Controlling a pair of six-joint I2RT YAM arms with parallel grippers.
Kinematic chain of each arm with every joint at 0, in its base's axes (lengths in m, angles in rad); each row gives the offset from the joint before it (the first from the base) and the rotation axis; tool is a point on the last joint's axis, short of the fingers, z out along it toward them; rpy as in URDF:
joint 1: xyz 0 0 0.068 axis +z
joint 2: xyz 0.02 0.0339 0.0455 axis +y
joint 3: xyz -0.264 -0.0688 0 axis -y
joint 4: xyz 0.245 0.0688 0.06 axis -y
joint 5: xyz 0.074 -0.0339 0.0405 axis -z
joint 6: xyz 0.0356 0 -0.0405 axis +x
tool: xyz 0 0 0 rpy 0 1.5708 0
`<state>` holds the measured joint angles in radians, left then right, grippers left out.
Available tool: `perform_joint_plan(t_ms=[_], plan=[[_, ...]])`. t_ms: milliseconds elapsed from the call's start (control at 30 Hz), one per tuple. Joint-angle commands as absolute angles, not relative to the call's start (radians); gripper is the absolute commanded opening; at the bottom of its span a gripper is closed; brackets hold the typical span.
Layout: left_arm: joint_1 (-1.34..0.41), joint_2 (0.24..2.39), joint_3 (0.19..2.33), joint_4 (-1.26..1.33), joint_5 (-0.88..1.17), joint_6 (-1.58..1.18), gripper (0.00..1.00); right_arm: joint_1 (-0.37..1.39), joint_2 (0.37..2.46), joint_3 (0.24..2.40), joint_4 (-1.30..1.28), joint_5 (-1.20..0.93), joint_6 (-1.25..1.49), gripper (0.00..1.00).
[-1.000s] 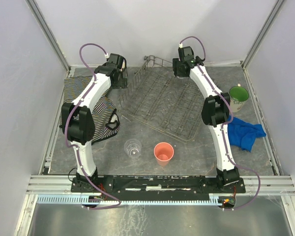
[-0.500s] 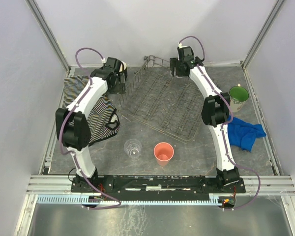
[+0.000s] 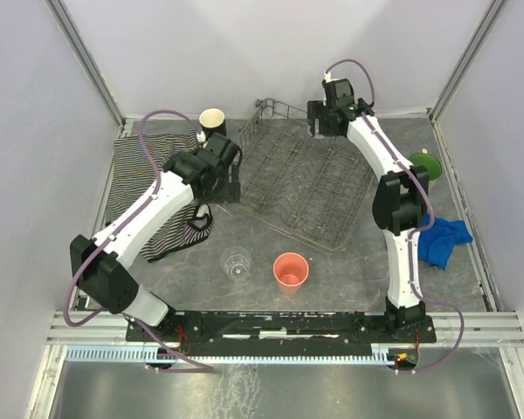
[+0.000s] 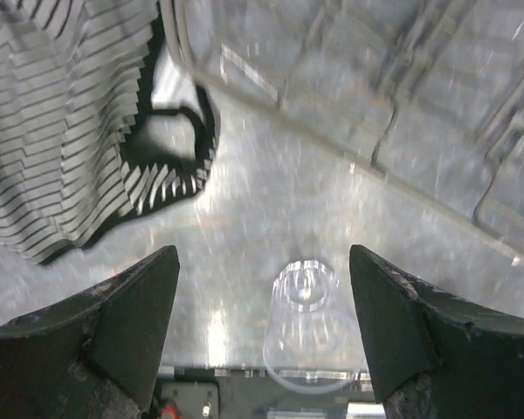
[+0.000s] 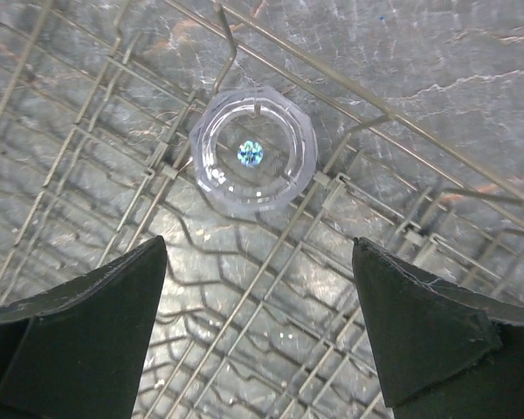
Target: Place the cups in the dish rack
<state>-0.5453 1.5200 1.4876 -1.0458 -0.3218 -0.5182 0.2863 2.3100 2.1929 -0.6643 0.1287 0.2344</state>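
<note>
The grey wire dish rack (image 3: 301, 179) lies mid-table. A black mug with a cream inside (image 3: 212, 120) stands outside its back-left corner. On the table in front are a small clear glass (image 3: 236, 262) and a salmon-pink tumbler (image 3: 290, 271). The green-lined floral mug (image 3: 424, 164) sits at the right, partly behind my right arm. My left gripper (image 3: 230, 179) is open beside the rack's left side. In its wrist view the glass (image 4: 306, 327) stands well below and apart from the open left gripper (image 4: 264, 255). My right gripper (image 3: 326, 124) hangs open over the rack's back end. Below this gripper (image 5: 258, 243) a clear round vessel (image 5: 253, 150) rests among the wires (image 5: 271, 262).
A striped cloth (image 3: 144, 196) lies at the left under my left arm, and its edge shows in the left wrist view (image 4: 61, 131). At the right, a blue cloth (image 3: 441, 240) lies near the right arm. Frame rails border the table on all sides.
My left arm swung from the back-left corner forward along the rack's left side, uncovering the black mug. The right gripper's jaws widened and it shifted slightly back.
</note>
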Motion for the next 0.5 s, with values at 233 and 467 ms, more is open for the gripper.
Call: perform_joint_plan(t_ms=[233,467], plan=[[-0.725,1.311,1.222,-1.153,-0.274,-0.775,0.79,0.290,1.907,1.882,-0.606,0.088,0.257,0.94],[-0.855,1.314,1.147,-1.128,-0.270,-0.852,0.78,0.290,1.743,1.735,-0.616,0.078,0.256,0.94]])
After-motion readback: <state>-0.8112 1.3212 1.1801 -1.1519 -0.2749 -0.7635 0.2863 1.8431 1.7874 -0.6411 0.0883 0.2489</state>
